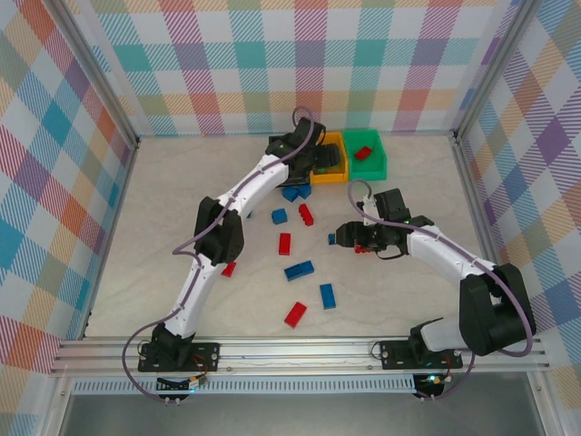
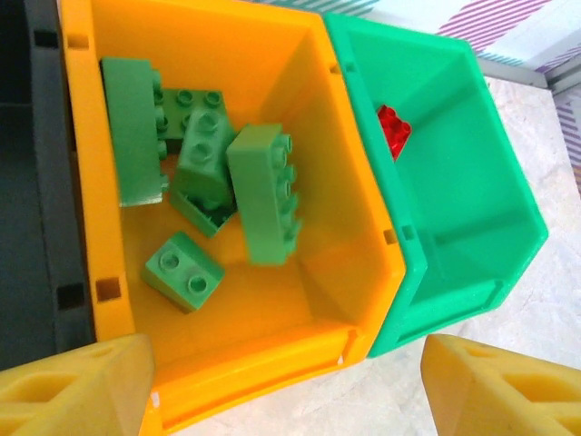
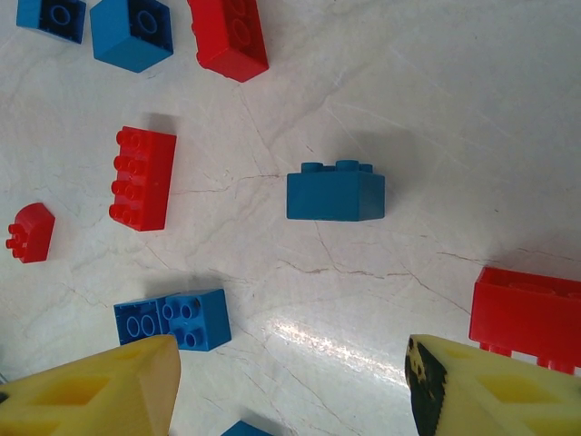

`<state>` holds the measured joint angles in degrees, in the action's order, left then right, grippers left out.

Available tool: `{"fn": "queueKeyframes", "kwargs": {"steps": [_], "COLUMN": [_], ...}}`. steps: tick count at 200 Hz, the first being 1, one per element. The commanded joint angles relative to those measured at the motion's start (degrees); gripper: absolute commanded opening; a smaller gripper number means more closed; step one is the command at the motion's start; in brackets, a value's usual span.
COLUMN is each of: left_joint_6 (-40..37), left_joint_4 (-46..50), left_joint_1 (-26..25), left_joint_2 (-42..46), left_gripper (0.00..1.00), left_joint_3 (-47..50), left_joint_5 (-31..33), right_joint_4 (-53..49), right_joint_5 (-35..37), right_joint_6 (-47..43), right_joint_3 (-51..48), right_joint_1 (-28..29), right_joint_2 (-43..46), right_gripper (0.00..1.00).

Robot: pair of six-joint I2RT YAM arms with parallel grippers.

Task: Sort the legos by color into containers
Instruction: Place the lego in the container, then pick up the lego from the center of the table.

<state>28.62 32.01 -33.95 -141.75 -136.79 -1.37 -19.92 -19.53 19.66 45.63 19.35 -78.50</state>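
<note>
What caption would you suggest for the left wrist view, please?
Open left gripper over the orange-yellow bin holding green bricks, beside the green bin with one red brick.

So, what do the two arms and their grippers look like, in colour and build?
The left arm and the right arm both have white link shells, black joint housings and a grey-purple cable running along them. The left gripper and the right gripper carry chunky yellow fingers with moulded recesses.

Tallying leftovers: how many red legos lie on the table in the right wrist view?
4 red legos: top edge, left of centre, small one far left, right edge, cropped. More may lie outside the frame.
</note>
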Motion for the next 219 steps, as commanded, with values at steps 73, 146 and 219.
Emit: {"fn": "queueKeyframes", "kwargs": {"steps": [73,146,219], "left_joint_6": [-1.95,-1.73,0.54], "left_joint_4": [-15.53,-10.61,-8.13], "left_joint_1": [-0.32,0.11,1.08], "left_joint_2": [41.22,50.61,54.44], "left_gripper": [0.78,0.79,0.79], "left_joint_3": [54.23,68.44,74.92], "left_joint_5": [5.77,13.14,16.34], "right_joint_4": [-1.30,-6.57,-8.84], "right_joint_5": [0.74,8.08,9.99], "right_joint_6": [-1.58,-4.10,-4.26], "right_joint_3": [9.13,18.80,22.48], "right_joint_1": [1.10,6.58,7.96], "right_joint_2": [-12.05,-24.35,-27.39], "right_gripper": [0.67,0.66,0.28]}}
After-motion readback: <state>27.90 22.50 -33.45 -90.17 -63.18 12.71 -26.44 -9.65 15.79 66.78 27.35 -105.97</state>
